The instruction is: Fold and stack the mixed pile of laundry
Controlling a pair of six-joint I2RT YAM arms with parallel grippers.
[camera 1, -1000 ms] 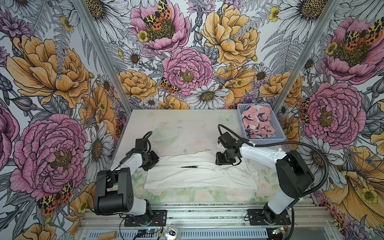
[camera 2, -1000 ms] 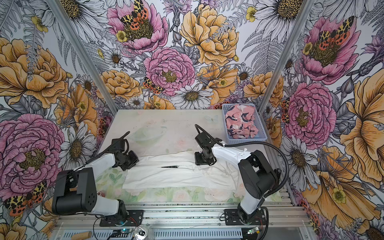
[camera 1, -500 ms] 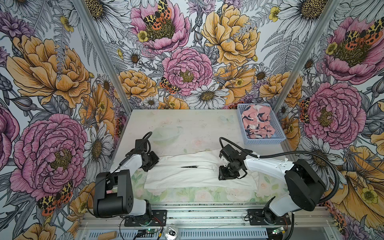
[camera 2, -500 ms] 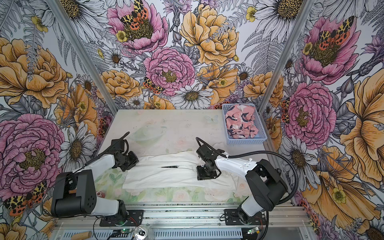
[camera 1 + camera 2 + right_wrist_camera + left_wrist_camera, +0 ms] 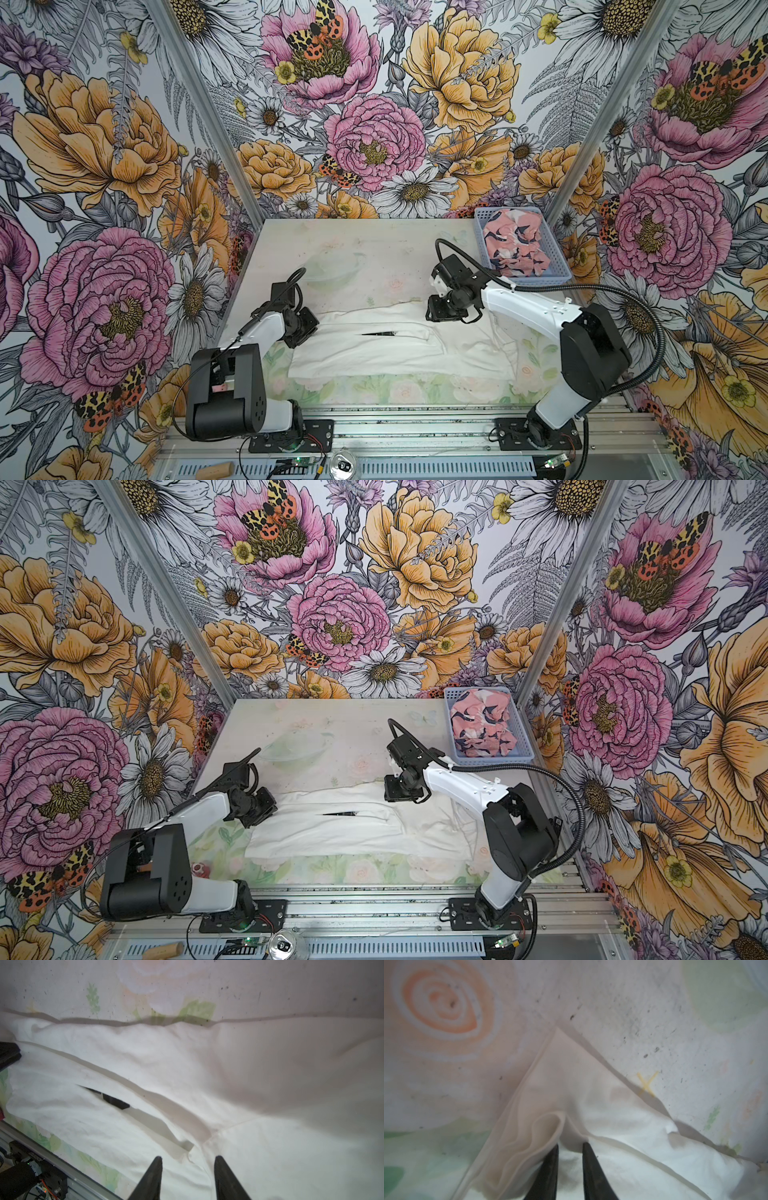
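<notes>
The white garment (image 5: 374, 353) lies spread in a long band across the near half of the table, with a thin black sliver of its graphic (image 5: 380, 333) showing in a fold. My left gripper (image 5: 311, 329) sits low at the garment's far left corner. In the left wrist view its jaws (image 5: 570, 1146) stand narrow, with a ridge of white cloth (image 5: 550, 1126) pinched at the tips. My right gripper (image 5: 438, 316) hovers open over the garment's far edge, right of centre (image 5: 188, 1159), holding nothing. The pink garment (image 5: 517, 243) lies crumpled in the blue basket (image 5: 562, 268).
The basket stands at the table's back right corner. The pale floral table mat (image 5: 374, 249) shows bare behind the garment. An aluminium rail (image 5: 415, 422) with both arm bases runs along the near edge. Flowered walls close in the left, right and back.
My right gripper swung toward the near side over the garment, then came back to its far edge. The left gripper stayed at the left corner and its jaws narrowed.
</notes>
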